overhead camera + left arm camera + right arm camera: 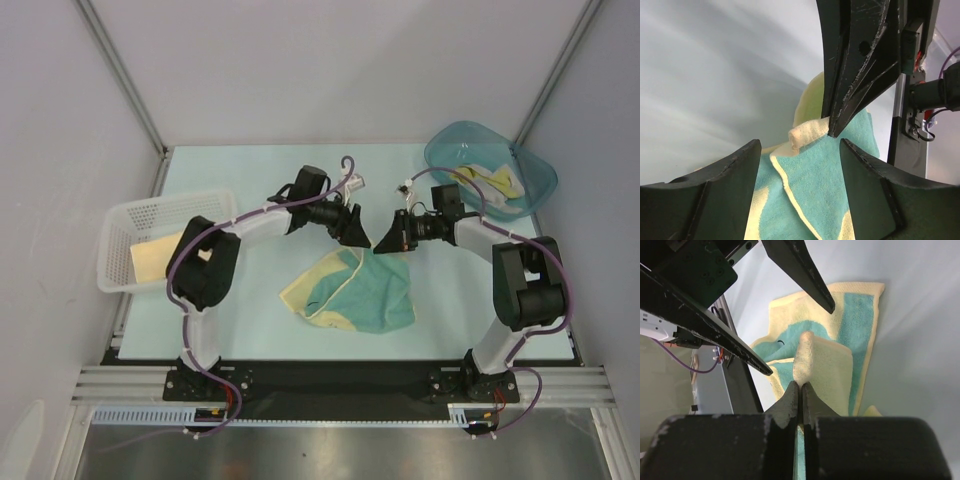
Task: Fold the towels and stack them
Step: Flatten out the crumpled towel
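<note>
Right wrist view, unlike top, shows right gripper jaws clamping the teal towel at its raised fold; left gripper jaws gape above the towel.

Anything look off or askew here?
The teal-and-yellow towel lies rumpled on the table, one edge pinched up by the shut right gripper. The left gripper hangs open above it. Nothing spilled or damaged.
</note>
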Tool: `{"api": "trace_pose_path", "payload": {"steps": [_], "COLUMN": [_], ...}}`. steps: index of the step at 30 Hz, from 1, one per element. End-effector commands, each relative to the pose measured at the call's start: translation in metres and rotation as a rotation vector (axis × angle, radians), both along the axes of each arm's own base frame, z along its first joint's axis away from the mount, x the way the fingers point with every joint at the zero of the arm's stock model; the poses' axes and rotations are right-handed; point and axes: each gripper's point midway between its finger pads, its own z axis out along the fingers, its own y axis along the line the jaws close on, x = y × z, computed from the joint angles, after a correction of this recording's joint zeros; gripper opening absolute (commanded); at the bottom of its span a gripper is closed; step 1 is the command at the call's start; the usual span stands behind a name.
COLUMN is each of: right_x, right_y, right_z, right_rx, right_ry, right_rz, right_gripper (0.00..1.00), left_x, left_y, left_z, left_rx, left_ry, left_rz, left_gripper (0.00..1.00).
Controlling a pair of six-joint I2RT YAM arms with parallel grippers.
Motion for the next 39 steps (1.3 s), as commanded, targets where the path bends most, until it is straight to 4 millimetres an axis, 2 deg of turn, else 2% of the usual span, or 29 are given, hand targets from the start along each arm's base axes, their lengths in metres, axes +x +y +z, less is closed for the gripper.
{"api": "trace_pose_path", "payload": {"steps": [1,6,12,15,16,17,19,20,21,22,23,25,26,27,28,30,32,34,39], "right_x": [0.002,0.003,0.002,0.003,0.004,0.006,0.011,0.017,0.022,0.030,0.043,0.059,0.063,0.066,0.069,0.069,0.070,0.070,0.073], "right_y": [0.003,0.004,0.004,0.005,0.004,0.004,0.001,-0.004,-0.008,-0.015,-0.030,-0.051,-0.057,-0.061,-0.064,-0.058,-0.053,-0.047,-0.030], "right_z": [0.013,0.014,0.011,0.008,0.006,0.006,0.006,0.005,0.006,0.004,0.004,0.002,0.003,0.004,0.004,0.004,-0.004,-0.019,-0.039], "right_rx": [0.035,0.030,0.026,0.024,0.015,0.010,-0.004,-0.009,-0.014,-0.031,-0.040,-0.064,-0.071,-0.087,-0.111,-0.119,-0.124,-0.152,-0.178], "right_ry": [-0.055,-0.055,-0.047,-0.036,-0.033,-0.028,-0.009,-0.004,0.003,0.061,0.073,0.110,0.124,0.112,0.094,0.073,0.075,0.095,0.111], "right_rz": [0.027,0.023,0.018,0.015,0.006,-0.004,-0.041,-0.071,-0.103,-0.185,-0.267,-0.405,-0.445,-0.467,-0.495,-0.476,-0.459,-0.447,-0.411], "right_gripper": [0.00,0.00,0.00,0.01,0.02,0.06,0.18,0.25,0.37,0.42,0.46,0.50,0.51,0.53,0.54,0.57,0.57,0.57,0.58], "left_x": [-0.001,-0.009,-0.012,-0.015,-0.015,-0.015,-0.015,-0.013,-0.011,-0.013,-0.005,-0.002,0.003,0.016,0.016,0.033,0.039,0.049,0.061], "left_y": [-0.009,-0.016,-0.017,-0.020,-0.021,-0.021,-0.019,-0.016,-0.013,-0.006,-0.001,0.018,0.026,0.041,0.053,0.078,0.096,0.113,0.130], "left_z": [0.016,0.018,0.009,0.013,0.015,0.016,0.020,0.018,0.017,0.018,0.014,0.013,0.011,0.006,0.004,-0.003,-0.011,-0.018,-0.030], "left_rx": [-0.091,-0.130,-0.121,-0.145,-0.147,-0.146,-0.136,-0.110,-0.092,-0.055,-0.007,0.072,0.109,0.167,0.200,0.282,0.357,0.453,0.523], "left_ry": [-0.028,0.009,0.041,0.055,0.055,0.058,0.059,0.058,0.051,0.065,0.024,0.018,0.000,-0.023,-0.016,-0.030,-0.029,-0.045,-0.048], "left_rz": [-0.074,-0.110,-0.124,-0.136,-0.134,-0.134,-0.132,-0.111,-0.091,-0.067,-0.028,0.038,0.071,0.146,0.181,0.283,0.329,0.370,0.393], "left_gripper": [0.69,0.60,0.56,0.35,0.21,0.15,0.00,0.00,0.00,0.00,0.00,0.00,0.00,0.00,0.00,0.00,0.00,0.01,0.00]}}
